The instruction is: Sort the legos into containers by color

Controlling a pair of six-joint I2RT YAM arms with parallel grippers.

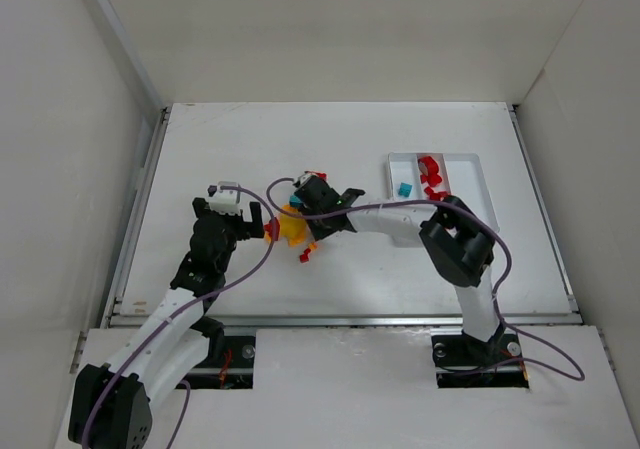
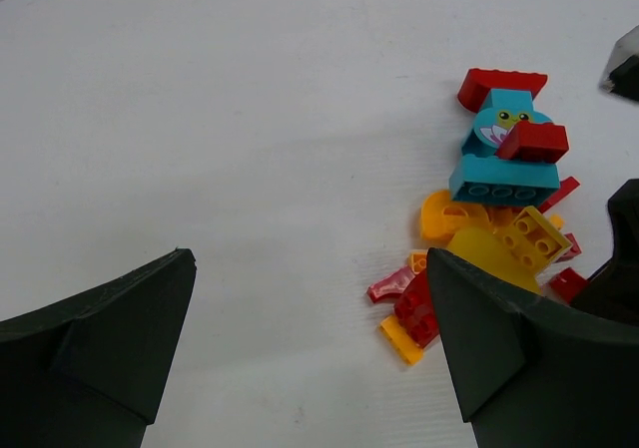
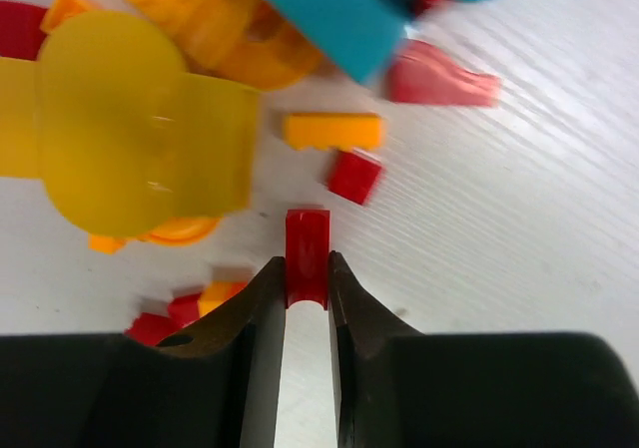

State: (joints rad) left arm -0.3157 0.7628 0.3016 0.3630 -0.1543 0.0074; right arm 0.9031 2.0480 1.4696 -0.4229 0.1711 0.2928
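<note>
The right gripper [image 3: 307, 268] pinches a red brick [image 3: 307, 243] at its fingertips, the unsorted pile [image 2: 499, 219] just beyond them; the left gripper [image 2: 310, 348] gapes empty. Few legos [image 1: 432, 174] lie in the tray [image 1: 478, 174]; most await sorting.

- The legos [image 1: 295, 231]: a loose heap of red, orange, yellow and teal pieces mid-table.
- A small red brick [image 3: 307, 243] stands upright beside the heap, pinched by the right gripper [image 3: 307, 268].
- The white tray [image 1: 482, 174] lies far right, with a teal piece [image 1: 403, 188] in its left compartment and red pieces [image 1: 432, 177] in the next.
</note>
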